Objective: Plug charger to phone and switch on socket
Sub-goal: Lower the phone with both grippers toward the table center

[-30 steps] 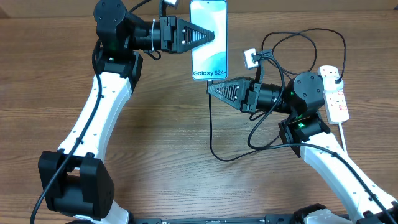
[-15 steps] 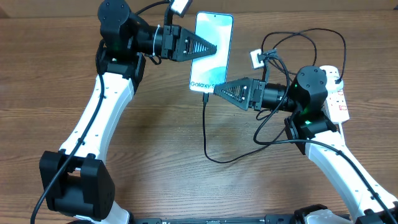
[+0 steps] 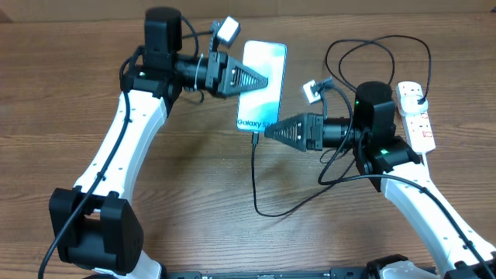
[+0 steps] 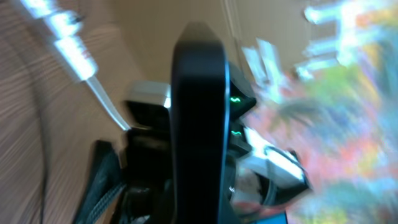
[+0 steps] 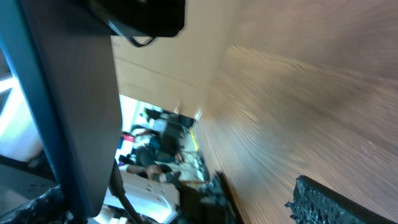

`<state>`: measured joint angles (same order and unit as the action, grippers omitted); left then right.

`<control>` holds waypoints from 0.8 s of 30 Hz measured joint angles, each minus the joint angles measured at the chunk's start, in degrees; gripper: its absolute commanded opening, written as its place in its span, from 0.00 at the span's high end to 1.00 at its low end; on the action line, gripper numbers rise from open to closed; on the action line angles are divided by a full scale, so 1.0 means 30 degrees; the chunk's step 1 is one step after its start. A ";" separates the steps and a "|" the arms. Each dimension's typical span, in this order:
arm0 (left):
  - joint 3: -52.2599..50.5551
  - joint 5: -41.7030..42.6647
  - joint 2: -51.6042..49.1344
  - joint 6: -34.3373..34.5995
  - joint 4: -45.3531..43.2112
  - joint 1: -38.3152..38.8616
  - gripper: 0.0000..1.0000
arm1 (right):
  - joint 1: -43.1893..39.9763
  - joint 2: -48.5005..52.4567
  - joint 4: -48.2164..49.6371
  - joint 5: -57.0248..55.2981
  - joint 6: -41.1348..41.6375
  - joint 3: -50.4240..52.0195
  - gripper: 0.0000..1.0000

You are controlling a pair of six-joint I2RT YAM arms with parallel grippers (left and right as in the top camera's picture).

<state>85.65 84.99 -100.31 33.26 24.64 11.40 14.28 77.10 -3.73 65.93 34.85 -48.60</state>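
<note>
The phone (image 3: pixel 262 85), its screen lit light blue, is held above the table with my left gripper (image 3: pixel 267 77) shut on its middle. In the left wrist view the phone (image 4: pixel 199 118) is a dark slab seen edge-on. The charger (image 3: pixel 255 178), a thin black cable, hangs from the phone's bottom edge with its tip at the port, then curves right across the table. My right gripper (image 3: pixel 269 132) stands open just right of that tip. In the right wrist view, one of its fingers (image 5: pixel 323 202) is far from the phone (image 5: pixel 68 106). The white socket (image 3: pixel 416 116) lies at the far right.
Black cable loops (image 3: pixel 380 43) lie behind my right arm (image 3: pixel 372 116) and run toward the socket's far end. Bare wooden table (image 3: pixel 194 194) spreads between the arms. The left arm (image 3: pixel 124 139) slants up the left side.
My right gripper has opened and let go of the charger's tip at the phone's bottom edge. The left arm has tilted the phone and shifted it slightly.
</note>
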 measured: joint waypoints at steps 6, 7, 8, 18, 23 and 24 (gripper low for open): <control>-0.0036 -0.6470 -0.0036 -0.4809 0.7570 0.0328 0.96 | 0.0000 0.0036 -0.2747 -0.1122 -0.3169 -0.0022 0.00; -0.0036 -0.7074 -0.0036 -0.5399 0.7796 0.0466 0.96 | 0.0000 0.0036 -0.2718 -0.1180 -0.3402 -0.0029 0.00; -0.0036 -0.7380 -0.0036 -0.5843 0.7803 0.0597 0.96 | 0.0000 0.0036 -0.2645 -0.1209 -0.3585 -0.0029 0.00; -0.0036 -0.3592 -0.0036 -0.6091 0.2572 0.1049 0.96 | -0.0095 0.0044 0.1362 0.0503 -0.1887 0.0000 0.07; -0.0036 -0.1770 -0.0036 -0.4116 0.1290 0.1071 0.96 | -0.0124 0.0044 0.4656 0.1377 -0.0219 -0.0015 0.30; -0.0036 -0.1610 -0.0036 -0.3971 0.1290 0.1078 0.96 | -0.0124 0.0051 0.5406 0.1494 0.0095 -0.0015 0.37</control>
<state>85.54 80.16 -100.42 21.34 28.51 14.63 13.91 77.25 12.49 70.41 35.14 -48.64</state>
